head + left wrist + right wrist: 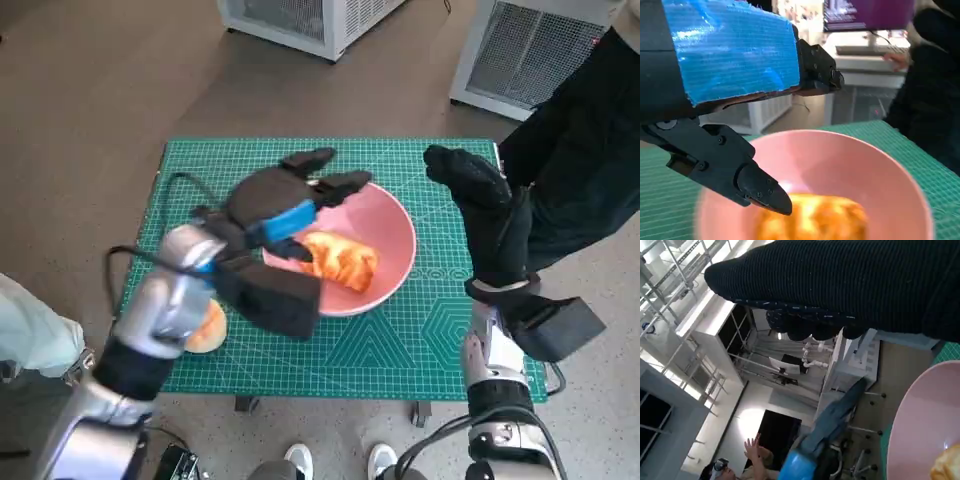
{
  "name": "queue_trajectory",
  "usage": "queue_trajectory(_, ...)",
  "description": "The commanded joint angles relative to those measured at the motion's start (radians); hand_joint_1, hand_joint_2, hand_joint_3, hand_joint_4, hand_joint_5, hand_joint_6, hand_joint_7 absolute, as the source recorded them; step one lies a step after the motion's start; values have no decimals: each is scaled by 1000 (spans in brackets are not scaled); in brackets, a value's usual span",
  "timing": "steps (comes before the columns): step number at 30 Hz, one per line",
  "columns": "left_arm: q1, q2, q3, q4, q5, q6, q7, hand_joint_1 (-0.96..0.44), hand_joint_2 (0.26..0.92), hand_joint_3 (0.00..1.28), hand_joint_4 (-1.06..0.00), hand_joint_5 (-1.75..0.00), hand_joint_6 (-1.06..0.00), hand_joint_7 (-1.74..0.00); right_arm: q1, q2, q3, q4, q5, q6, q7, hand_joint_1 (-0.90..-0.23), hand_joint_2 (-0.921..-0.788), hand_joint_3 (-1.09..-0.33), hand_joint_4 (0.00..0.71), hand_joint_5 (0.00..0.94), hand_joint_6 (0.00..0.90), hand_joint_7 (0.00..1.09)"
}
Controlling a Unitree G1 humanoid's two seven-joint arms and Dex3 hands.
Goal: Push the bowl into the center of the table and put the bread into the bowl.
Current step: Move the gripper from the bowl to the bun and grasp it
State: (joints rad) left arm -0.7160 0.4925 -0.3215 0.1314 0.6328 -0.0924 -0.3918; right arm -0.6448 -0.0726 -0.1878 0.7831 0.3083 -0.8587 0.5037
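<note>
We see bread [340, 261] in pink bowl [396, 225] mid-desk [420, 330]; left robot hand [285, 215] spread above, empty; right robot hand [485, 215] raised, fingers loosely apart, empty.

Left hand [275, 215] extended forward, fingers [310, 160] spread, empty; right hand [490, 215] raised, empty.

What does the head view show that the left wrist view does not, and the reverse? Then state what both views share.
Only the head view shows the whole green mat, the right hand raised at the mat's right side, a second piece of bread by the left forearm, and feet below the table. Only the left wrist view shows a desk with a monitor in the background. Both show the left hand over the pink bowl with bread inside.
</note>
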Motion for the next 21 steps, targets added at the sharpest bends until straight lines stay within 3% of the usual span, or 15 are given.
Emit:
queue_trajectory(1,82,78,80,-110,-37,-5,-21,-329,727,0,-125,-5,-264,-7,18,6,10,-3,-12,15,-2,-755,-921,-791,199,1,1,605)
queue_trajectory(4,161,147,166,-198,-79,8,-54,-305,721,0,-141,-10,-277,-13,20,11,13,-7,-10,15,2,-748,-921,-791,200,1,1,605)
queue_trajectory(11,268,234,264,-280,-124,68,-130,-242,702,0,-163,-8,-294,-14,24,16,19,-13,-7,13,4,-748,-921,-789,200,1,1,606)
queue_trajectory(21,425,332,348,-319,-105,47,-118,-241,700,1,-170,-4,-300,-8,24,16,23,-10,-4,14,8,-753,-921,-789,200,1,0,608)
